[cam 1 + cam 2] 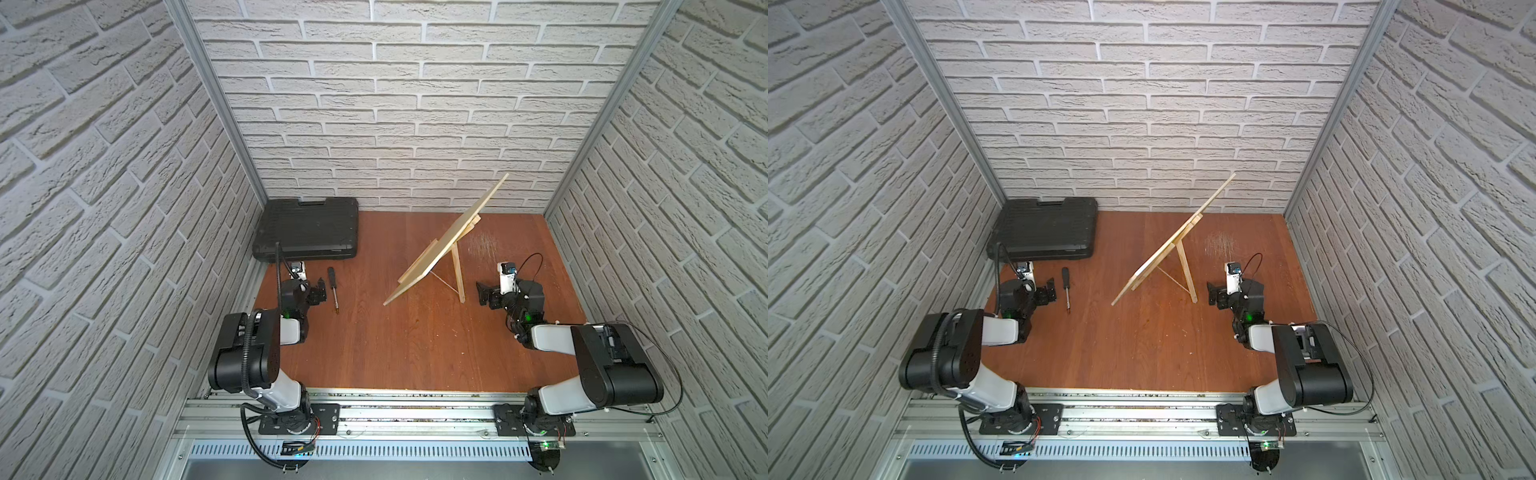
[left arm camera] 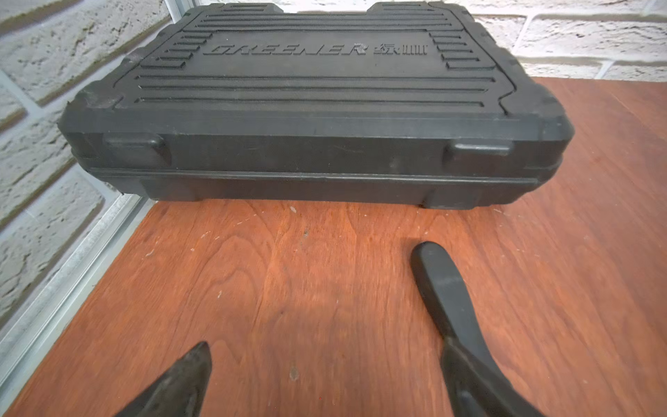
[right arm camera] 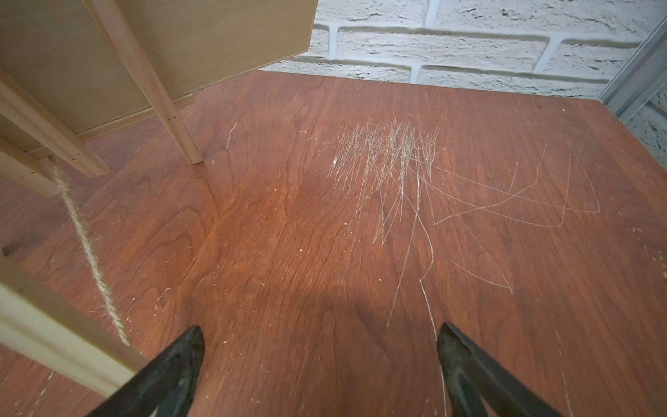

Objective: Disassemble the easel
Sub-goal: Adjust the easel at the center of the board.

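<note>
Tool case point(image 1: 307, 228) is sitting shut in the far left corner of the table point(image 1: 395, 345). The lid is down, so nothing inside is showing. Screwdriver point(image 1: 333, 289) is lying loose on the table just in front of the case, handle end toward it.

Easel point(image 1: 457, 270) is standing right of centre toward the back, propped on its rear leg, with the cord point(image 3: 86, 245) running from front frame to that leg. Plywood board point(image 1: 449, 237) is leaning tilted against its front.

Left arm is folded low. Left gripper point(image 1: 319, 287) is facing the case with its jaws spread wide and nothing between them. In the left wrist view one finger is sitting right by the screwdriver handle point(image 2: 436, 281); I can't tell if they're touching.

Right arm is also folded low. Right gripper point(image 1: 482, 293) is just beside the easel's rear leg but apart from it. Its jaws are fully spread and gripping nothing, over a scratched patch point(image 3: 393, 155) of table.
</note>
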`<state>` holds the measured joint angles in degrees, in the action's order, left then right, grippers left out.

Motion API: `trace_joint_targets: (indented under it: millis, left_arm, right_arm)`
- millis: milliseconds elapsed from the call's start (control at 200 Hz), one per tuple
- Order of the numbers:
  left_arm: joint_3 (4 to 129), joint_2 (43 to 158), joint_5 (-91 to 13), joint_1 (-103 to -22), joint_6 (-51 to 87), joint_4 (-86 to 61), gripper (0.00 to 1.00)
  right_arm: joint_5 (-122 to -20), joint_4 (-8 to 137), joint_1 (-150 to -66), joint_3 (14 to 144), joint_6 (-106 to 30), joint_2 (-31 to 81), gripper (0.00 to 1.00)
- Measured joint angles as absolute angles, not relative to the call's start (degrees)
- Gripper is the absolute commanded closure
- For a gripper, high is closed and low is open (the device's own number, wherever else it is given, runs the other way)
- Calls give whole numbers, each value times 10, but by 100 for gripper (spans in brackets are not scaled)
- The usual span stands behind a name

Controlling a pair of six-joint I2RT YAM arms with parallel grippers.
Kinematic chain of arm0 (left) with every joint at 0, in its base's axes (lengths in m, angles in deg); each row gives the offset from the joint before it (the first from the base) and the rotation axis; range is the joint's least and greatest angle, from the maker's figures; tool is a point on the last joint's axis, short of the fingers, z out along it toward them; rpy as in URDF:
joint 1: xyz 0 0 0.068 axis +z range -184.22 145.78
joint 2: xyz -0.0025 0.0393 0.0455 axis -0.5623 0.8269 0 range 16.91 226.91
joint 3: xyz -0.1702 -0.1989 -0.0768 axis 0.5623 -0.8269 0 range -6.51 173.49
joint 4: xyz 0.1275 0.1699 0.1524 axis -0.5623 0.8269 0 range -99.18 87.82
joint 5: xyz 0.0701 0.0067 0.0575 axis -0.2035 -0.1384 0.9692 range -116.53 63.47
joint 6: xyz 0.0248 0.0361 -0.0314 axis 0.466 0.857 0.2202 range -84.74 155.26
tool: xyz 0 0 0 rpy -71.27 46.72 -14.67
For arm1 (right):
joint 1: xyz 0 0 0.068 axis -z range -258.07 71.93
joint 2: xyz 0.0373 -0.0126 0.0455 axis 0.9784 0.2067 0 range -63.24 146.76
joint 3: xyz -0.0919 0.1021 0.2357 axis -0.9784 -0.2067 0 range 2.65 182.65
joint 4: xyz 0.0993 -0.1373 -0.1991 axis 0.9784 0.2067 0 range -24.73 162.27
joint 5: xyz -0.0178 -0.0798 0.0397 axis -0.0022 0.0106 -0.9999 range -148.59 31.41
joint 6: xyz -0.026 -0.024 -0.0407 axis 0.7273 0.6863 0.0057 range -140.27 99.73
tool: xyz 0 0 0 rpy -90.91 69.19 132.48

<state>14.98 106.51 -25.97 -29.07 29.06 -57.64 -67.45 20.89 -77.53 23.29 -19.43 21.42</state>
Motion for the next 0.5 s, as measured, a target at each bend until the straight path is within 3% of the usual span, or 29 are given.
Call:
trace_joint_targets:
  millis: [500]
  left_arm:
    - [150, 1065, -256, -294, 291, -576, 2]
  right_arm:
    - [-675, 209, -775, 233, -194, 214, 0]
